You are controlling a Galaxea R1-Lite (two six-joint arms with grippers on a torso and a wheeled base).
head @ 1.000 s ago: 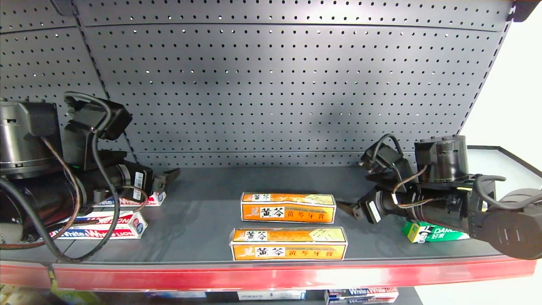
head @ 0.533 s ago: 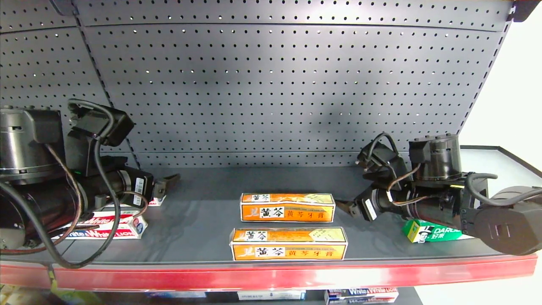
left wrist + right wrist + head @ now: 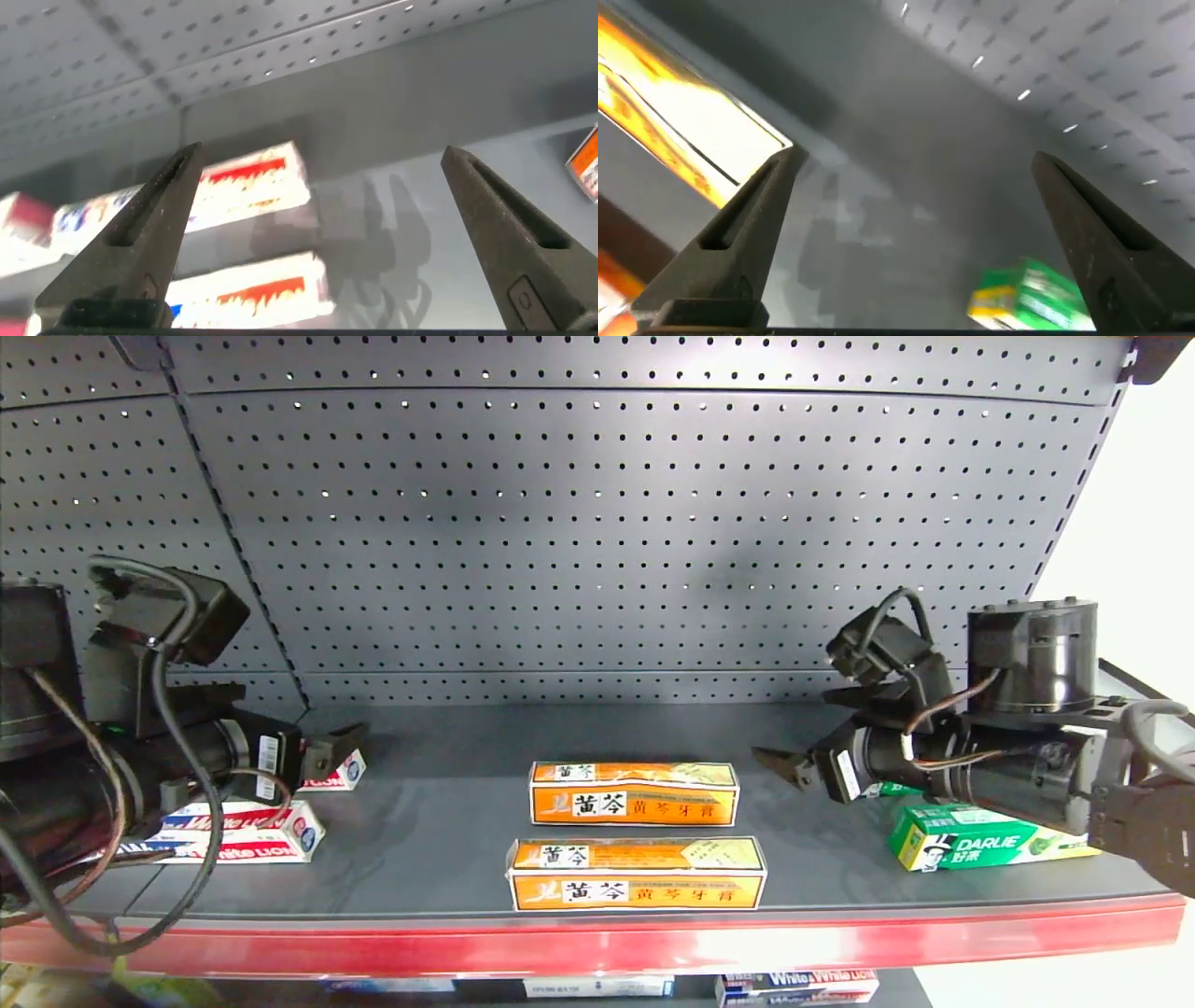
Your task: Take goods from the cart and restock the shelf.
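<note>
Right now, the shelf [image 3: 439, 821] has flat boxes lying on it. In the middle are two orange ones, apart from each other: the back orange box [image 3: 635, 793] and the front orange box [image 3: 637, 873], which lies close to the red edge [image 3: 597, 943] of the shelf. On the robot's left side lie the front white box [image 3: 233, 831] and the back white box [image 3: 336, 773], both with red and blue on them. On the robot's right side lies the green box [image 3: 980, 835]. The left gripper [image 3: 327, 753] hangs low over the shelf, close to the back white box. Its fingers [image 3: 149, 224] are spread wide apart and hold nothing, and both white boxes show between them in the left wrist view. The right gripper [image 3: 780, 765] hangs over the shelf between the back orange box and the green box, touching neither. Its fingers [image 3: 738, 233] are also wide apart and hold nothing. Behind it all stands the grey wall [image 3: 597, 541], full of little holes. Below the red edge, more boxes [image 3: 794, 985] lie on a lower shelf.
</note>
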